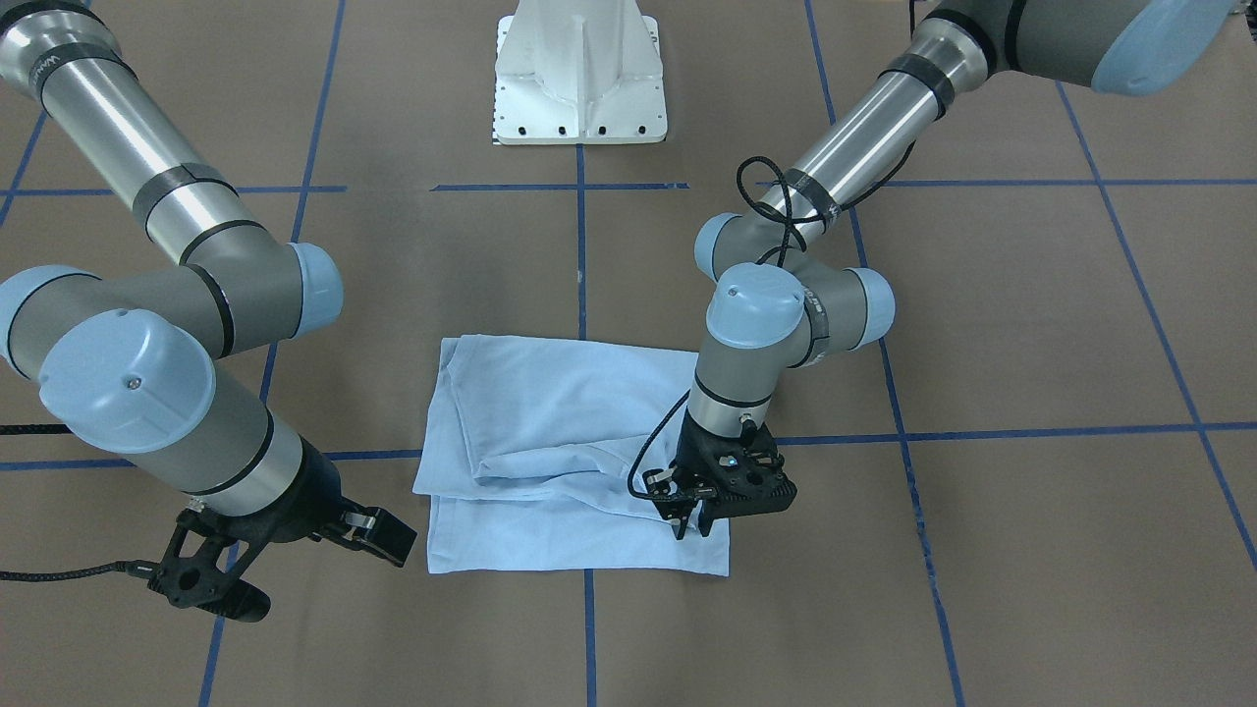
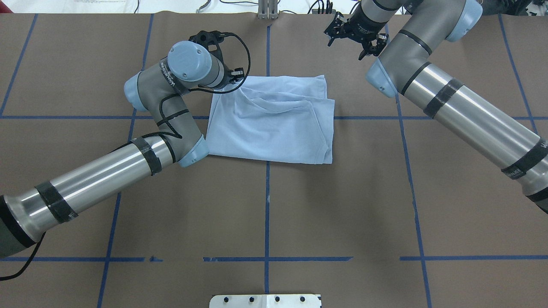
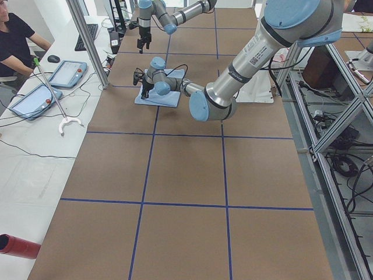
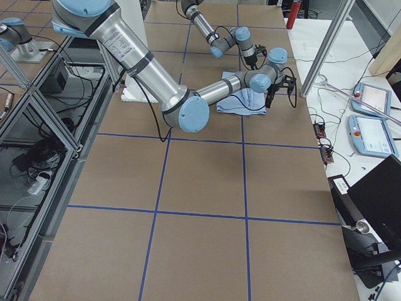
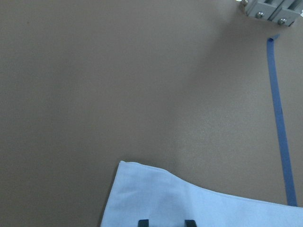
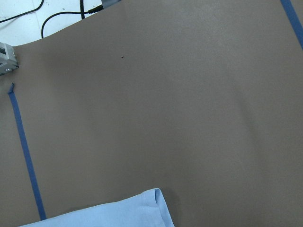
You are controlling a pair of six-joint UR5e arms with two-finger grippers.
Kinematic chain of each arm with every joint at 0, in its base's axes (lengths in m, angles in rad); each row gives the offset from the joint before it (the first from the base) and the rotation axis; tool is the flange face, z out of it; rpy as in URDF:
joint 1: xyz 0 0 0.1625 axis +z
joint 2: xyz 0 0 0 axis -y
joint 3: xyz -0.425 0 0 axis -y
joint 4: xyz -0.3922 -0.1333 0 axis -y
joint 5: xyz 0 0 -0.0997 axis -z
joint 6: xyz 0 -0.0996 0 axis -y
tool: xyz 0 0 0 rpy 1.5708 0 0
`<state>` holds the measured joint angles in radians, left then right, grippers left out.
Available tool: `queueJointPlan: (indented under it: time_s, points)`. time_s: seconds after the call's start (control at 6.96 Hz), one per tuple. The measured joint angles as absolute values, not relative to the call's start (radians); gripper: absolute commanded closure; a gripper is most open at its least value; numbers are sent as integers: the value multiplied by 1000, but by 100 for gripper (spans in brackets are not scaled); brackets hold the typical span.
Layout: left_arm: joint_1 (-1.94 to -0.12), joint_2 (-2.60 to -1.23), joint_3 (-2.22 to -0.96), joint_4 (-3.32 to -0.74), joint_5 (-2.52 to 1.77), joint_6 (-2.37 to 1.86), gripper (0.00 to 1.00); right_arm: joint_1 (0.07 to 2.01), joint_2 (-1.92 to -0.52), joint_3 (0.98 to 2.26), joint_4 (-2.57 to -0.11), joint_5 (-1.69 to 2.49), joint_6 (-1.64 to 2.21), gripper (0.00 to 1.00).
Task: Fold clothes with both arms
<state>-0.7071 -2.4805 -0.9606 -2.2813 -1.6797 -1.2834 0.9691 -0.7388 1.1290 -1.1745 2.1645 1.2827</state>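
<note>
The clothes are one light blue T-shirt (image 1: pixel 570 422) (image 2: pixel 274 124), folded into a rough rectangle and lying on the brown table, with a diagonal crease across its top layer. My left gripper (image 1: pixel 691 530) points down on the shirt's corner farthest from the base on the robot's left. In the left wrist view its two fingertips (image 5: pixel 143 222) show a small gap, with flat cloth (image 5: pixel 199 205) between them. My right gripper (image 2: pixel 350 36) hangs open and empty above bare table, beyond the shirt's far right corner (image 6: pixel 118 215).
The white pedestal base (image 1: pixel 581 79) stands at the robot's side of the table. Blue tape lines (image 2: pixel 267 192) grid the brown surface. A person (image 3: pixel 14 35) sits at a side desk with tablets (image 3: pixel 67 73). An aluminium post (image 3: pixel 87 41) stands at the table edge.
</note>
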Motion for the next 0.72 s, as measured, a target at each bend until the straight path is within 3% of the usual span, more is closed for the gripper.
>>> queueJointPlan:
  time_s: [0.29, 0.72]
  points:
    - [-705, -2482, -962, -2278, -1680, -1281, 100, 968, -740, 1128, -1174, 2164, 1284, 0]
    - [-704, -2481, -962, -2276, -1680, -1283, 100, 967, -744, 1128, -1173, 2163, 1284, 0]
